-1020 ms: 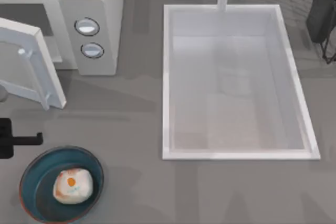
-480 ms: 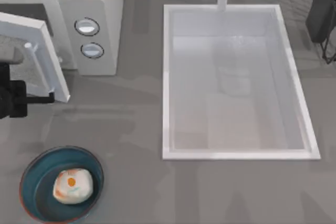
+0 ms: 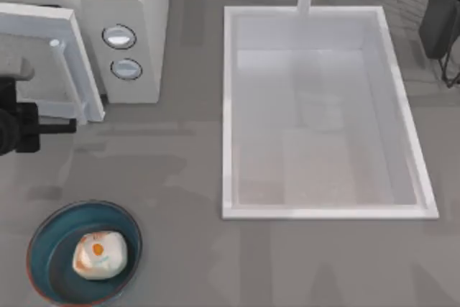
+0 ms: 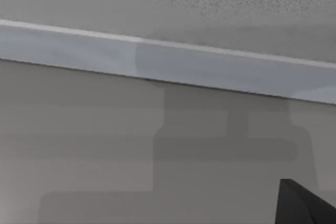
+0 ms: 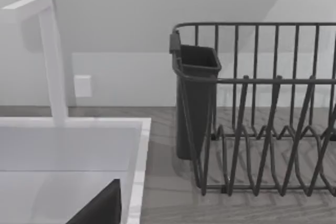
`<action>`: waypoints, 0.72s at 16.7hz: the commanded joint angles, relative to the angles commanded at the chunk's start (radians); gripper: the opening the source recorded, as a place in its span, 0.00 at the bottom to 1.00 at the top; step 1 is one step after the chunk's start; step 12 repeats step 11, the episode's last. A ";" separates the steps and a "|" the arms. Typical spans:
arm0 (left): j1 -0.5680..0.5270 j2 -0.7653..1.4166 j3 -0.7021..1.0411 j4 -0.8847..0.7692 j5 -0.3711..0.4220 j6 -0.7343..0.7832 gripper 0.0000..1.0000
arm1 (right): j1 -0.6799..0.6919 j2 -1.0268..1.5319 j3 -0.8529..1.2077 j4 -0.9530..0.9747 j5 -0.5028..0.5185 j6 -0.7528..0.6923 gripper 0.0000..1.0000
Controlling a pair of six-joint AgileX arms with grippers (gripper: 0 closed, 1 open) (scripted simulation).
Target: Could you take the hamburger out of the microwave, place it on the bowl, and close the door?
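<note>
Deep-blue bowl [image 3: 84,252] at the table's front left already carries the hamburger [image 3: 100,254], a pale lump with an orange spot sitting inside the rim. Behind it, the microwave [image 3: 136,5] stands with its door [image 3: 68,62] partly swung, angled across the cavity and not flush with the front. The left gripper [image 3: 61,126] sits at the table's left edge just in front of the door's lower edge, its dark fingers pointing toward the panel; whether they are parted or pressed together cannot be told. The right arm is parked by the dish rack [image 5: 262,114] past the sink [image 3: 230,106] (idle, by every sign). One risk remains: a push landing low on the free corner could slide off the panel, leaving the door ajar, or shove the microwave itself.
</note>
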 joint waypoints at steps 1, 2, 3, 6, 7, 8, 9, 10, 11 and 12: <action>-0.001 0.023 0.023 -0.002 0.000 0.000 0.00 | 0.000 0.000 0.000 0.000 0.000 0.000 1.00; -0.001 0.057 0.058 -0.004 0.000 0.000 0.00 | 0.000 0.000 0.000 0.000 0.000 0.000 1.00; -0.002 0.101 0.102 -0.007 0.000 0.000 0.00 | 0.000 0.000 0.000 0.000 0.000 0.000 1.00; -0.005 0.248 0.271 -0.018 0.000 -0.001 0.00 | 0.000 0.000 0.000 0.000 0.000 0.000 1.00; -0.006 0.287 0.314 -0.022 0.000 -0.002 0.00 | 0.000 0.000 0.000 0.000 0.000 0.000 1.00; -0.006 0.317 0.347 -0.026 -0.001 -0.002 0.00 | 0.000 0.000 0.000 0.000 0.000 0.000 1.00; -0.007 0.338 0.369 -0.028 -0.001 -0.002 0.00 | 0.000 0.000 0.000 0.000 0.000 0.000 1.00; -0.007 0.350 0.381 -0.029 -0.001 -0.002 0.00 | 0.000 0.000 0.000 0.000 0.000 0.000 1.00; -0.007 0.351 0.383 -0.030 -0.001 -0.002 0.00 | 0.000 0.000 0.000 0.000 0.000 0.000 1.00; -0.007 0.351 0.383 -0.030 -0.001 -0.002 0.00 | 0.000 0.000 0.000 0.000 0.000 0.000 1.00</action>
